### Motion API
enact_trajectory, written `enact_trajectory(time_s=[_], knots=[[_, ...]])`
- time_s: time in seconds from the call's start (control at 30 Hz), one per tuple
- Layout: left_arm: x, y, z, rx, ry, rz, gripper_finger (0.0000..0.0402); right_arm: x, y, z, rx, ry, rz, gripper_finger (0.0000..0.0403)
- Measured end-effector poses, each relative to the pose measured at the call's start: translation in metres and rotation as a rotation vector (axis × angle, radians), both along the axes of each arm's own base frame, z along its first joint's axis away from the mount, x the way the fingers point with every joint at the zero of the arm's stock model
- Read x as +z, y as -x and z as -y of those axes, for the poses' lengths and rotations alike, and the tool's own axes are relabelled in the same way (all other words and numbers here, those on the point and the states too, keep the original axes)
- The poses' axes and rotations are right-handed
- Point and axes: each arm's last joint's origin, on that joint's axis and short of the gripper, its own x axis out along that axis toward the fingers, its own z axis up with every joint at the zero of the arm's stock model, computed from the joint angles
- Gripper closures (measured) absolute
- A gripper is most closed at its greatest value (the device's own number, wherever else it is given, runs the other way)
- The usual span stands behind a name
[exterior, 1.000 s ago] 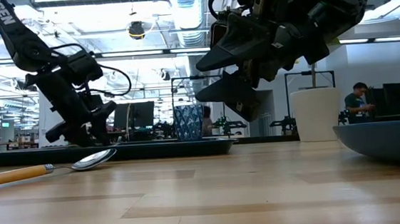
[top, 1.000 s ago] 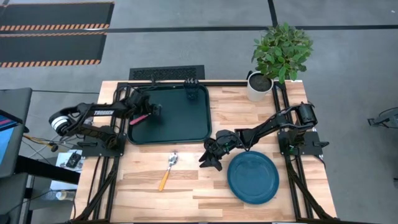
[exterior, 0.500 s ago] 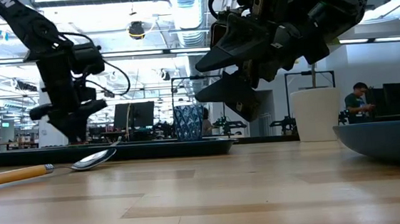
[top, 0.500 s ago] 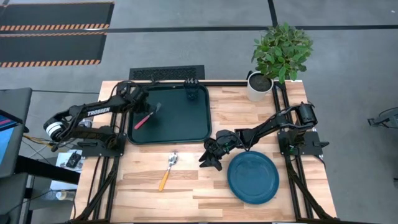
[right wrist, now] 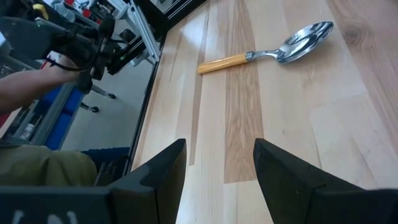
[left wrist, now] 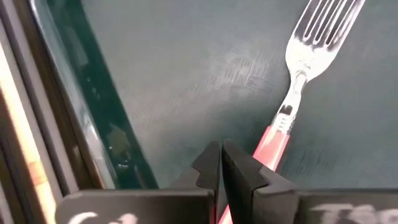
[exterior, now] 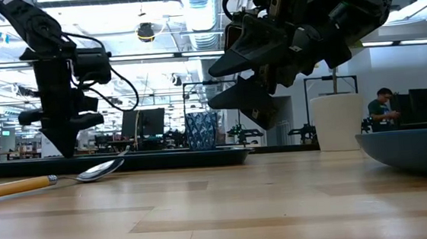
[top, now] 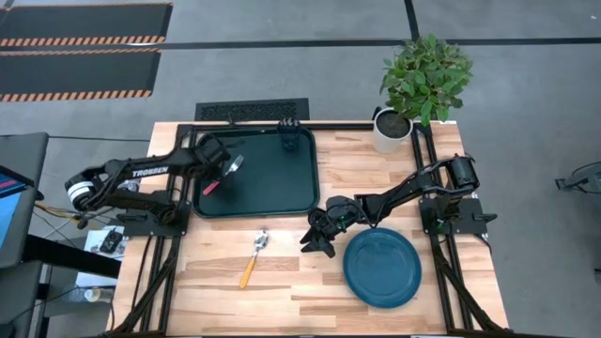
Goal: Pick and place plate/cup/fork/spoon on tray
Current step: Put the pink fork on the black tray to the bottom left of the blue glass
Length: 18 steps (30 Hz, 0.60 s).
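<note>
The red-handled fork [top: 221,176] lies flat on the dark green tray [top: 282,192], at its left part. My left gripper [left wrist: 221,163] is shut just above the tray, beside the fork's handle [left wrist: 273,140], with nothing between its fingers. The dark cup [top: 288,141] stands in the tray's far right corner. The orange-handled spoon [top: 254,256] lies on the wooden table near the tray's front rim. The teal plate [top: 382,268] rests on the table at the right. My right gripper [top: 319,239] hovers open between spoon and plate.
A white pot with a green plant [top: 390,131] stands at the table's far right corner. Bare wood lies in front of the spoon and plate. A person's arm [right wrist: 25,71] shows beyond the table's front side.
My left gripper has drawn back from the fork toward the tray's far left corner, risen and tipped until it points straight down, then come a little way back over the fork's handle. The fork stays flat on the tray.
</note>
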Motion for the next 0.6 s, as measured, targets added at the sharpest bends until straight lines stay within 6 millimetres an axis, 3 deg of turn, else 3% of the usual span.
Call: enact_trajectory(time_s=[0.6], knots=[[-0.005,-0.006,0.012,-0.002,0.029,-0.03,0.0401,0.0,0.002,-0.014,0.042,0.003,0.003,0.0191]])
